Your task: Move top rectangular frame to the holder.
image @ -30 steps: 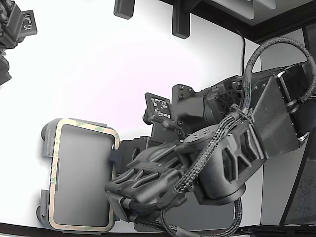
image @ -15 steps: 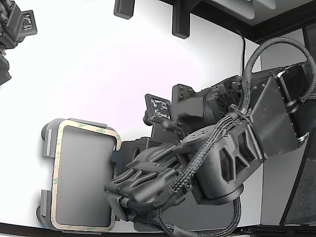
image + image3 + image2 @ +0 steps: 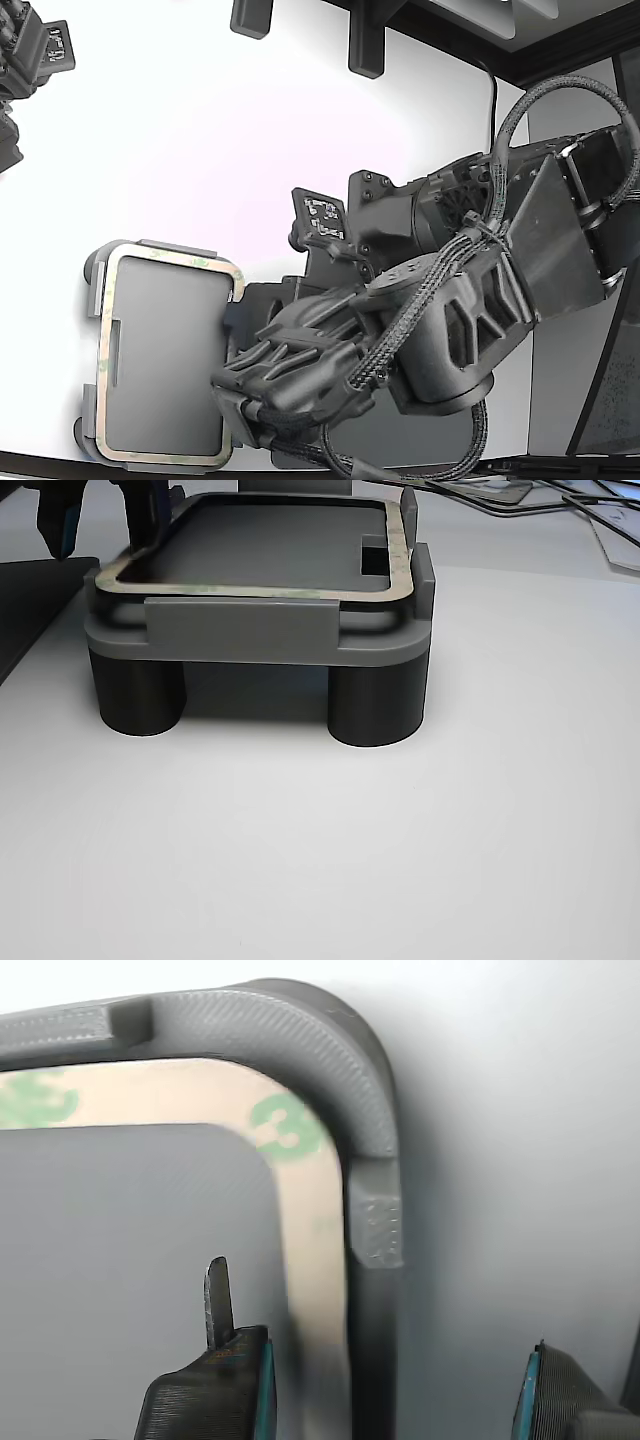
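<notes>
Table: a plain white tabletop (image 3: pixel 250 150) fills most of the exterior view and the lower half of the other view.
Arm: the big black six-joint robot arm (image 3: pixel 470 300) with braided cables takes the centre and right of the exterior view, reaching toward the lower left.
Holder: the light grey plastic rounded-rectangle holder (image 3: pixel 240 630) with raised edge tabs sits in the lower left of the exterior view. In the other view it occupies the upper centre, raised on dark cylindrical legs (image 3: pixel 375 705).
Frame: the thin beige rectangular frame with green blotches (image 3: pixel 165 262) lies flat inside the holder's raised rim. Its band runs all the way round the holder's grey centre. One rounded corner (image 3: pixel 290 1130) shows in the upper middle of the wrist view, tucked just inside the holder wall (image 3: pixel 365 1090).
Gripper: the black gripper with teal-lined fingertips (image 3: pixel 395 1385) is at the bottom edge of the wrist view.
Jaws: spread apart, one tip over the grey centre and the other outside the holder wall, so the frame's band and the wall lie between them; neither looks to be touching anything.
Progress: the frame appears seated in the holder, so the placing looks done.
Left: only pulling the gripper clear, as far as I can judge.
</notes>
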